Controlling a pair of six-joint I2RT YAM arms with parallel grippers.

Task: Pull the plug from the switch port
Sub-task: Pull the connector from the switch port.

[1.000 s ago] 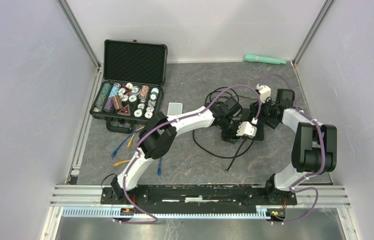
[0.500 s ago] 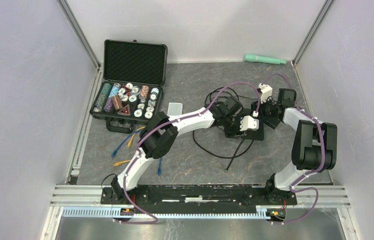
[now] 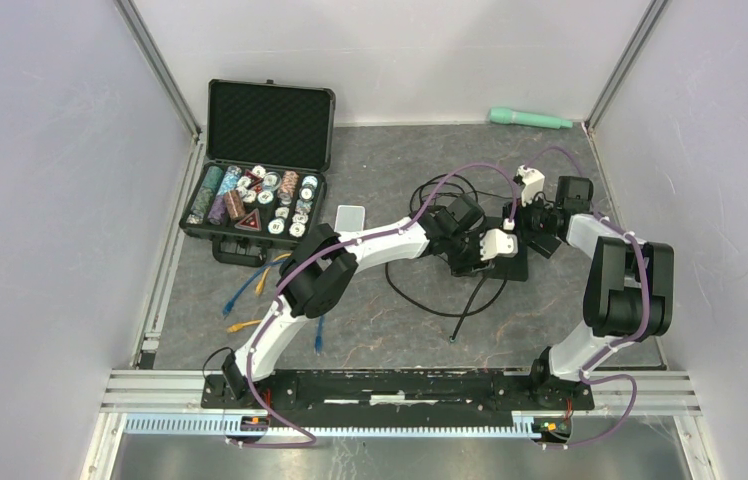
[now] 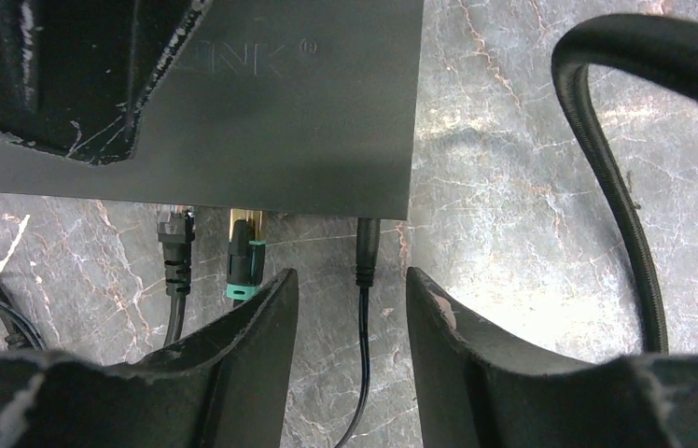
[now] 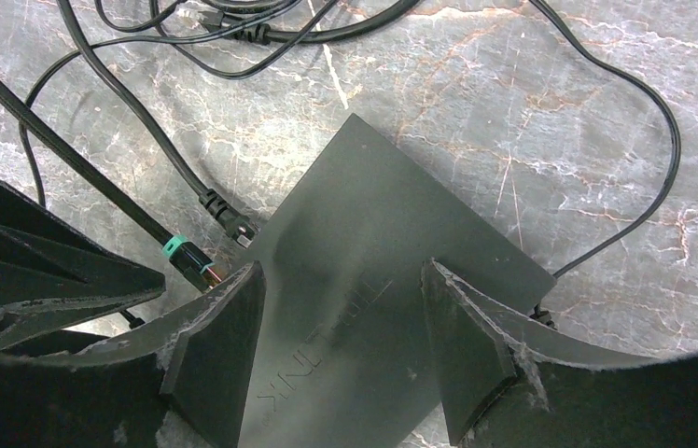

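The switch (image 5: 392,205) lies toward the right edge of the grey marbled tabletop (image 3: 390,330), and the right claw (image 5: 341,317) stands open with its fingers (image 5: 215,355) over its top, I think to stop the box from sliding. The left claw (image 4: 353,308) is open too and grips nothing: a thin black plug (image 4: 367,245), seated in the switch edge, lies between its fingers, a green-collared plug (image 4: 244,261) just beside one. Pale walls (image 3: 400,60) enclose the tabletop on three sides.

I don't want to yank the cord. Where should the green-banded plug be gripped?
Grip the green-banded plug on its body, just outside the switch, not the cord. It sticks straight out of the edge, so come along the cord, pinching its two sides; the black plug sits close beside.
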